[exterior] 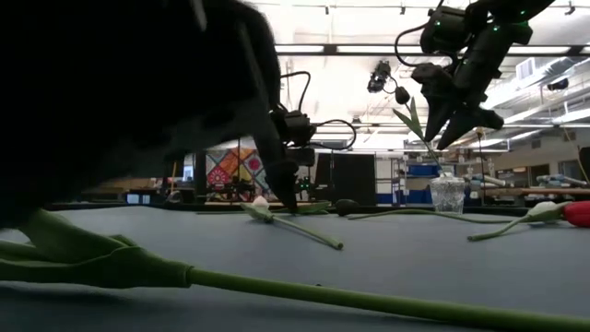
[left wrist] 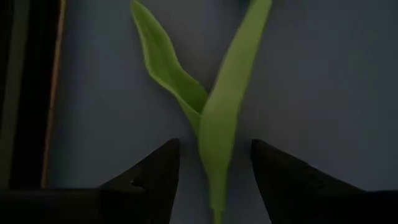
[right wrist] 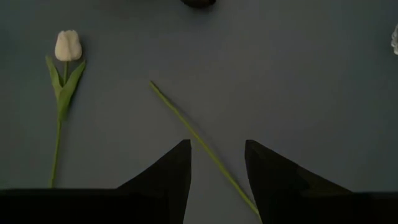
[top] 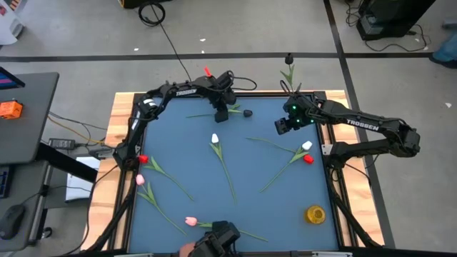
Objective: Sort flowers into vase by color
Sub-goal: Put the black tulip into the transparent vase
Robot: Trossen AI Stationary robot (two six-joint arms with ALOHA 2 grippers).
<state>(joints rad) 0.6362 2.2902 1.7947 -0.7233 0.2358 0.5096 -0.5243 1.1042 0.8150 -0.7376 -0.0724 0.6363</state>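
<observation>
A black tulip [top: 248, 113] lies on the blue table near the far edge, its stem running toward the left. My left gripper [top: 221, 114] is low over it and open. Its fingers stand on either side of the tulip's green leaves [left wrist: 217, 118], with a gap at each side. My right gripper [top: 280, 127] hangs open above the table at the far right, over a bare green stem [right wrist: 199, 146]. A glass vase [exterior: 447, 194] at the far edge holds another black tulip [top: 288, 58]. White, red and pink tulips lie about the table.
A white tulip [top: 215, 139] lies mid-table. A white one [top: 307, 145] and a red one [top: 308, 158] lie at the right. Red [top: 143, 158] and pink [top: 140, 180] tulips lie at the left. A yellow jar [top: 315, 214] stands near right. A dark object [top: 218, 239] sits at the near edge.
</observation>
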